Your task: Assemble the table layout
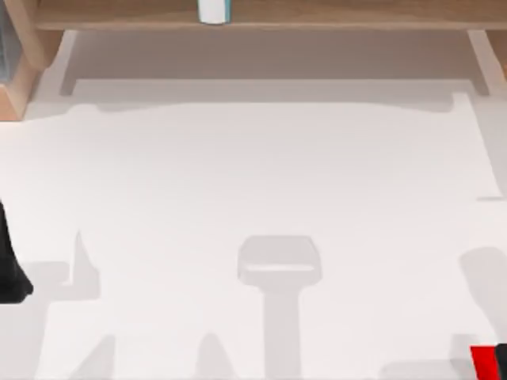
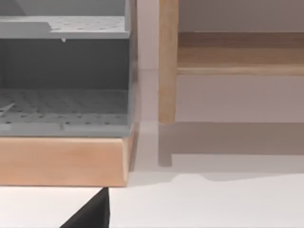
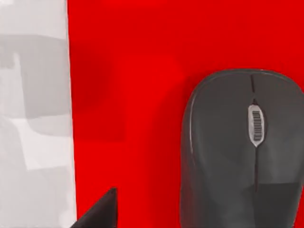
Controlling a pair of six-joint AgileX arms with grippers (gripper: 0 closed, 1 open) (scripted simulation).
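Note:
The white table [image 1: 253, 174] spreads across the top view, bare in its middle with only shadows on it. A red mat [image 1: 483, 362] lies at its front right corner. In the right wrist view a dark grey mouse [image 3: 242, 152] with a light scroll wheel rests on the red mat [image 3: 128, 95]. A black tip of my right gripper [image 3: 99, 213] hangs over the mat beside the mouse. My left arm [image 1: 9, 269] sits at the table's left edge. A black tip of my left gripper [image 2: 90, 213] shows above the table [image 2: 213, 204].
A light wooden shelf frame [image 1: 261, 14] runs along the back, with a white and teal object [image 1: 213, 9] on it. At the back left a grey perforated rack [image 2: 61, 104] sits on a wooden base [image 2: 61, 161], next to a shelf post [image 2: 167, 61].

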